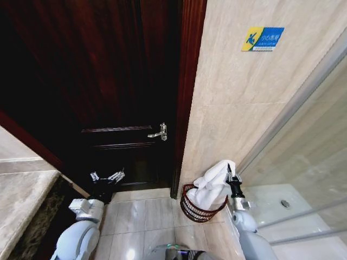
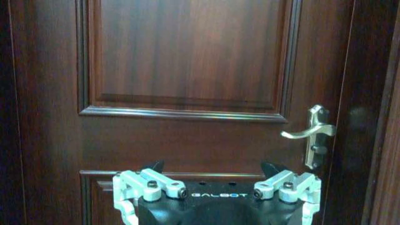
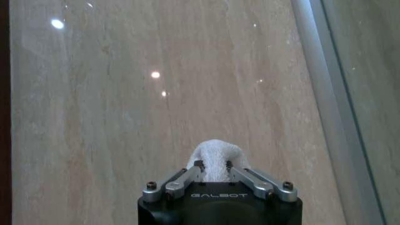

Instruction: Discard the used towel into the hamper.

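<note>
A white towel [image 1: 214,181] hangs from my right gripper [image 1: 232,174], which is shut on its upper end. Its lower folds reach down into the hamper [image 1: 190,208], a reddish-brown wicker basket on the floor against the beige tiled wall. In the right wrist view the fingers pinch a bunch of the towel [image 3: 216,157] in front of that wall. My left gripper [image 1: 107,177] is held open with nothing in it, facing the dark wooden door; the left wrist view shows its fingertips [image 2: 269,168] spread wide apart.
The dark door [image 1: 108,81] with a metal lever handle [image 1: 159,132] stands ahead on the left. A glass shower screen [image 1: 303,162] and white shower floor lie to the right. A stone counter edge [image 1: 21,189] is at the far left. Tiled floor [image 1: 141,216] lies between.
</note>
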Robot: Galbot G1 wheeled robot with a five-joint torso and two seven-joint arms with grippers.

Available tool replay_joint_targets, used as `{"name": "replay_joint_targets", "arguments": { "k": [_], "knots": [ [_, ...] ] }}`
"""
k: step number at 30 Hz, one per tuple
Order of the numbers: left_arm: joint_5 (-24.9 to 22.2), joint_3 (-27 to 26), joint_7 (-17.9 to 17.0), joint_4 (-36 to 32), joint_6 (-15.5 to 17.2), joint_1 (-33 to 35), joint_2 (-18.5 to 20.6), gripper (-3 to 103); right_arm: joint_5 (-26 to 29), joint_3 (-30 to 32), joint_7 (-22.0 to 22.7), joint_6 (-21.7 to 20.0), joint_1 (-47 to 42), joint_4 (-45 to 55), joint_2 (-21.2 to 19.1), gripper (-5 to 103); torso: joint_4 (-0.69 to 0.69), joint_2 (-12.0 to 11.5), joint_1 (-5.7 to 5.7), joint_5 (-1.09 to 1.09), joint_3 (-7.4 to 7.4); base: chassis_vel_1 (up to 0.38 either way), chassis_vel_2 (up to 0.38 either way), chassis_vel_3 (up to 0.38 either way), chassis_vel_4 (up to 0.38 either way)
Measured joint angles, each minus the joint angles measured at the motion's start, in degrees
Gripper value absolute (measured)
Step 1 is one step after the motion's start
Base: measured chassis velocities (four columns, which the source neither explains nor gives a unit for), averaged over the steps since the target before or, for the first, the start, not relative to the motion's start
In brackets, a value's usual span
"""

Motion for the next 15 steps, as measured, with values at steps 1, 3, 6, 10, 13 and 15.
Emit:
{"name": "replay_joint_targets", "arguments": {
  "k": [1, 3, 6, 10, 13, 15],
  "knots": [
    [0.00, 0.00, 0.00, 0.00, 0.00, 0.00, 0.00, 100, 0.00, 0.00, -0.05, 0.00, 0.00, -0.15, 0.02, 9, 0.00, 0.00, 0.00, 0.00, 0.00, 0.000, 0.000, 0.000, 0.000],
    [0.00, 0.00, 0.00, 0.00, 0.00, 0.00, 0.00, 100, -0.02, -0.03, -0.25, 0.01, -0.01, -0.77, 0.14, 9, 0.00, 0.00, 0.00, 0.00, 0.00, 0.000, 0.000, 0.000, 0.000],
    [0.00, 0.00, 0.00, 0.00, 0.00, 0.00, 0.00, 100, -0.08, -0.12, -0.39, 0.08, 0.00, -1.31, 0.21, 9, 0.00, 0.00, 0.00, -0.01, 0.00, 0.000, 0.000, 0.000, 0.000],
    [0.00, 0.00, 0.00, 0.00, 0.00, 0.00, 0.00, 100, -0.56, -0.25, -1.25, 0.83, 0.73, -4.10, 0.57, 9, 0.00, 0.00, 0.00, -0.01, 0.00, 0.000, 0.000, 0.000, 0.000],
    [0.00, 0.00, 0.00, 0.00, 0.00, 0.00, 0.00, 100, -0.89, -0.23, -1.90, 1.63, 1.58, -6.80, 0.65, 9, 0.00, 0.00, 0.00, 0.00, 0.00, 0.000, 0.000, 0.000, 0.000],
    [0.00, 0.00, 0.00, 0.00, 0.00, 0.00, 0.00, 100, -0.91, -0.23, -2.14, 1.87, 1.83, -7.75, 0.64, 9, 0.00, 0.00, 0.00, 0.00, 0.00, 0.000, 0.000, 0.000, 0.000]
  ]
}}
